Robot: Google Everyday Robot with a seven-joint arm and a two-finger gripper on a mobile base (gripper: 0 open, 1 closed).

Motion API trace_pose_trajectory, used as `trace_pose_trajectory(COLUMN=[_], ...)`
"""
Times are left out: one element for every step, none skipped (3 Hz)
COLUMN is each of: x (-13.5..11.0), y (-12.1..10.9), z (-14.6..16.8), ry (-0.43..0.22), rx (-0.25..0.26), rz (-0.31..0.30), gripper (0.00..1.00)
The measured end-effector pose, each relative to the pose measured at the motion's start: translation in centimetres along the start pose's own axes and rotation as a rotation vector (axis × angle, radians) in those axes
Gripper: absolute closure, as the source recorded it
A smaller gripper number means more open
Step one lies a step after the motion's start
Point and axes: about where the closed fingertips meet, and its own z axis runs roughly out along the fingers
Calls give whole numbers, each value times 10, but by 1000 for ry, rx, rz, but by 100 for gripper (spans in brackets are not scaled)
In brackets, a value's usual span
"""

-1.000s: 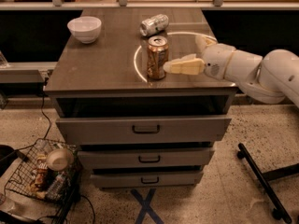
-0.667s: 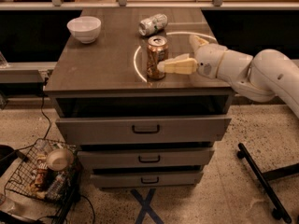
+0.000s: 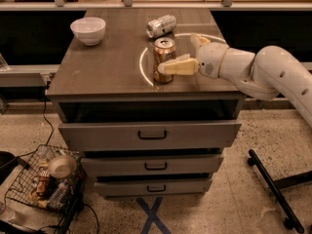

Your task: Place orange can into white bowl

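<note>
The orange can stands upright on the brown cabinet top, right of centre, inside a white circle mark. The white bowl sits empty at the back left corner of the top. My gripper reaches in from the right at can height and is open. Its near finger crosses in front of the can's lower half. Its far finger points up behind and to the right of the can. The can's lower right side is hidden by the near finger.
A silver-white can lies on its side at the back, just behind the orange can. The cabinet has three drawers below. A wire basket of items sits on the floor at left. A black base leg lies at right.
My gripper has moved left toward the orange can; its near finger now overlaps the can's front. The can, the bowl and the silver-white can have not moved.
</note>
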Motion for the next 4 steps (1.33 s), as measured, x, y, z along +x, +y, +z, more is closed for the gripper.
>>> trace_pose_trajectory(x=[-1, -4, -4, -5], y=[3, 9, 10, 13], z=[8, 18, 19, 22], ry=[-3, -5, -6, -6], rx=[-25, -61, -63, -69], rz=[-3, -16, -16, -16], gripper=[0, 26, 49, 80])
